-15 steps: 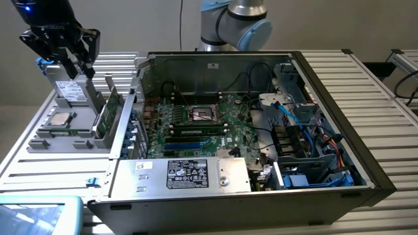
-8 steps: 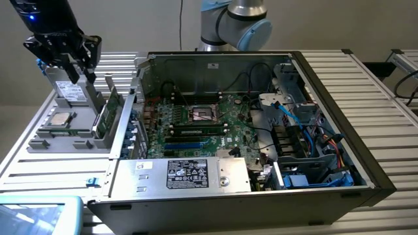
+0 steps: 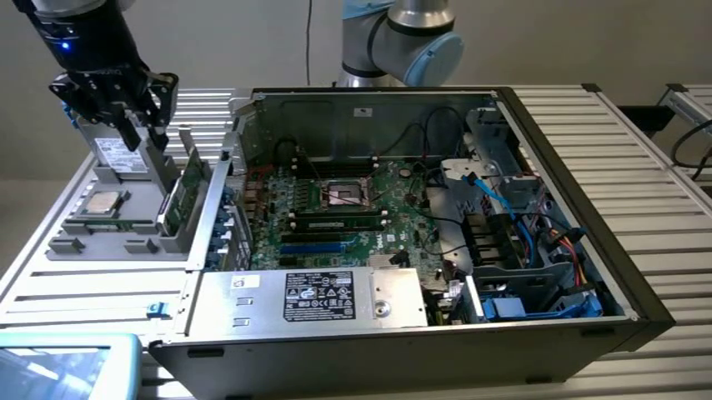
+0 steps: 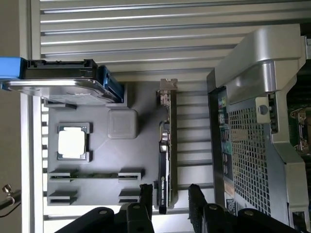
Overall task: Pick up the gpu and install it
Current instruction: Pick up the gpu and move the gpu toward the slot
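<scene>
An open computer case [image 3: 389,367] sits on a slatted table [image 3: 623,133]. A grey tray [image 4: 146,150] at its edge holds a processor [image 3: 107,201].

You faced a plain, pale grey wall [image 3: 223,42], evenly lit, with a thin dark cable [image 3: 309,37] hanging down it. The table [image 3: 634,142] you worked at was built of ribbed silver metal slats. At the exterior view's right edge, a second metal frame [image 3: 688,98] stood just beside it.
</scene>
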You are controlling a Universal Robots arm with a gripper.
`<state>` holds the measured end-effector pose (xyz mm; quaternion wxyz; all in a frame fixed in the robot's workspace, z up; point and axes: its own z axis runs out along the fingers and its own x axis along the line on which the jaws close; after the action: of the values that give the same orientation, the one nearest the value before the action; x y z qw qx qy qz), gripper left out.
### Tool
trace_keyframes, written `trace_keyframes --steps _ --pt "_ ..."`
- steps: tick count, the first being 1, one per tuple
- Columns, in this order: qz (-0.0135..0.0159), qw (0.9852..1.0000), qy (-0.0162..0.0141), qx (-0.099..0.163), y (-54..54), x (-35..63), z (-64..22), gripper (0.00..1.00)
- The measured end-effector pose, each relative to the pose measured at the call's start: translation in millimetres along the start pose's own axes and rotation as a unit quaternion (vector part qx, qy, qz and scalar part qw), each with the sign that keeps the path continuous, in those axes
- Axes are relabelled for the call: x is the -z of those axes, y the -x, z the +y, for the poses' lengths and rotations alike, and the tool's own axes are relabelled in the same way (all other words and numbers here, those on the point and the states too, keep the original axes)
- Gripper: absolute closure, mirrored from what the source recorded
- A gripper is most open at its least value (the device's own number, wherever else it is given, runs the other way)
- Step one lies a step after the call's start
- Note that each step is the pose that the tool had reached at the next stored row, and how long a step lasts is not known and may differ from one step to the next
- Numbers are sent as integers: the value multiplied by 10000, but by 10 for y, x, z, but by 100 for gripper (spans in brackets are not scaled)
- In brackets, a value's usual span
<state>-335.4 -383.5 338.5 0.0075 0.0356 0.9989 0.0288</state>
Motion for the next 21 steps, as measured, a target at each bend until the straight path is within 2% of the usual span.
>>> trace_keyframes --steps 2,4,9,13,16,19,21 --pt "1 10000 21 0 1 -36 -3 56" --pt "4 10000 57 0 0 -66 -5 56" --pt "13 9998 182 -2 -2 -131 -8 56" --pt "17 9998 210 -3 -6 -199 -12 56" --pt "33 9997 236 -5 -18 -232 -16 56" --pt "48 9994 335 -7 -28 -253 -33 56" --pt "51 9993 380 -7 -27 -278 -57 56"
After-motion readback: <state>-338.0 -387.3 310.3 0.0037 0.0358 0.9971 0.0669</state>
